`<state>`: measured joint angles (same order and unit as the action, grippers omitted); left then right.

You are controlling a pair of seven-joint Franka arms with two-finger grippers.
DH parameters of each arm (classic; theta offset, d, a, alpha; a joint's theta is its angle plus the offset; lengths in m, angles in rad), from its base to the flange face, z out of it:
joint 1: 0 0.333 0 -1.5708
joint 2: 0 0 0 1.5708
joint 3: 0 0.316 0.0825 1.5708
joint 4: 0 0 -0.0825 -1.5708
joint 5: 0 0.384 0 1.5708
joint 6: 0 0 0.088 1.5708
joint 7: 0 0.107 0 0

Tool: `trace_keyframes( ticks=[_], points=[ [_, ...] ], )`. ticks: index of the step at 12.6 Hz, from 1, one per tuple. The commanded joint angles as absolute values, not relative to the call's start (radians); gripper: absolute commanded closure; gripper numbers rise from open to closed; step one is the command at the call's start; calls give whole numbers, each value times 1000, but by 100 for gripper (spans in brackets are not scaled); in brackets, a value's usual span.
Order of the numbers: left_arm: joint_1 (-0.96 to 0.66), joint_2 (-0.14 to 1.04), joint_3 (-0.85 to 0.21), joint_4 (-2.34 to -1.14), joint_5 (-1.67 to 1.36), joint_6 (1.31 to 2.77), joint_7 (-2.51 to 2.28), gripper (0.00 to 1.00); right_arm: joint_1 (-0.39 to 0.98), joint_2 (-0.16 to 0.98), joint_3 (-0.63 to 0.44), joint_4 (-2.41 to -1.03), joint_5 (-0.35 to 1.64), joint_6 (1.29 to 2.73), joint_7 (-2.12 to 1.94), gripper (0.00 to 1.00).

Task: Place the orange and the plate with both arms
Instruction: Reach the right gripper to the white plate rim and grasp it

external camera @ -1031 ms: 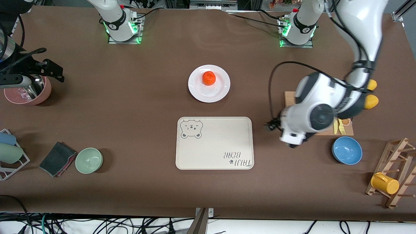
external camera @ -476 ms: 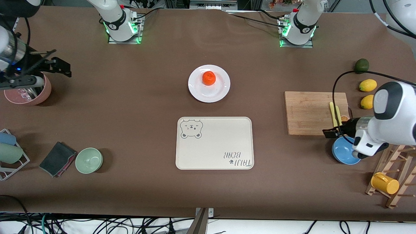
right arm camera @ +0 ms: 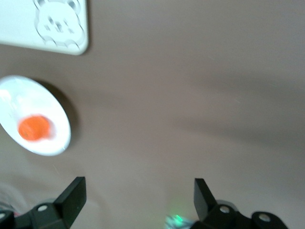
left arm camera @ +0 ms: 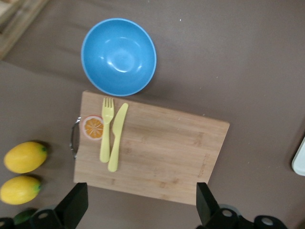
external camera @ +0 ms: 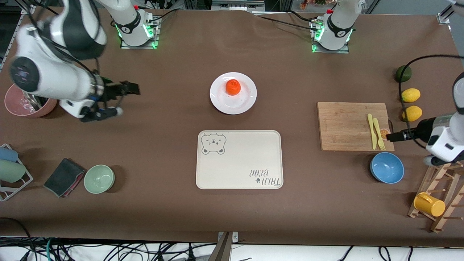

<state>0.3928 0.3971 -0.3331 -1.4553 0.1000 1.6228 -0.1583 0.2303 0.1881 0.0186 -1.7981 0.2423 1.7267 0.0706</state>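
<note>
The orange [external camera: 233,87] sits on the white plate [external camera: 243,103] in the middle of the table, farther from the front camera than the cream tray. My right gripper [external camera: 125,99] is open and empty, over bare table between the pink bowl and the plate. The right wrist view shows the plate [right arm camera: 19,95] with the orange [right arm camera: 34,128] on it, well off from my right gripper [right arm camera: 138,195]. My left gripper [external camera: 388,137] is open and empty, over the cutting board's edge by the fork. It also shows in the left wrist view [left arm camera: 140,205].
The cream bear-print tray [external camera: 239,159] lies nearer the front camera than the plate. A cutting board [external camera: 344,125] with yellow fork and knife, a blue bowl [external camera: 386,167], lemons [external camera: 410,95] and a green fruit [external camera: 403,73] lie toward the left arm's end. A pink bowl [external camera: 30,105] and a green bowl [external camera: 99,178] lie toward the right arm's end.
My left gripper has swung away from beside the tray to the cutting board's outer edge. My right gripper has moved from over the pink bowl toward the plate. Orange and plate have not moved.
</note>
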Motion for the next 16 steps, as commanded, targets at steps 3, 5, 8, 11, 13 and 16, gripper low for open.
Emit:
trace_keyframes(
  ticks=[3, 5, 8, 11, 13, 16],
  points=[
    [252, 164, -152, -1595, -37, 1599, -18, 0, 412, 302, 32, -1871, 357, 2101, 314, 0],
    [161, 115, -108, -1594, -32, 1595, -12, 0, 413, 322, 38, -1868, 492, 2129, 295, 0],
    [48, 81, -51, -1594, -28, 1595, -17, 0, 413, 325, 37, -1873, 685, 2128, 199, 0],
    [31, 80, -46, -1598, -26, 1617, -3, 0, 411, 368, 37, -1873, 817, 2129, 100, 0],
    [15, 80, -45, -1597, -17, 1621, 47, 0, 411, 419, 37, -1870, 917, 2131, -19, 0],
    [14, 77, -46, -1595, 17, 1620, 42, 0, 428, 498, 38, -1873, 1081, 2147, -231, 0]
  ],
)
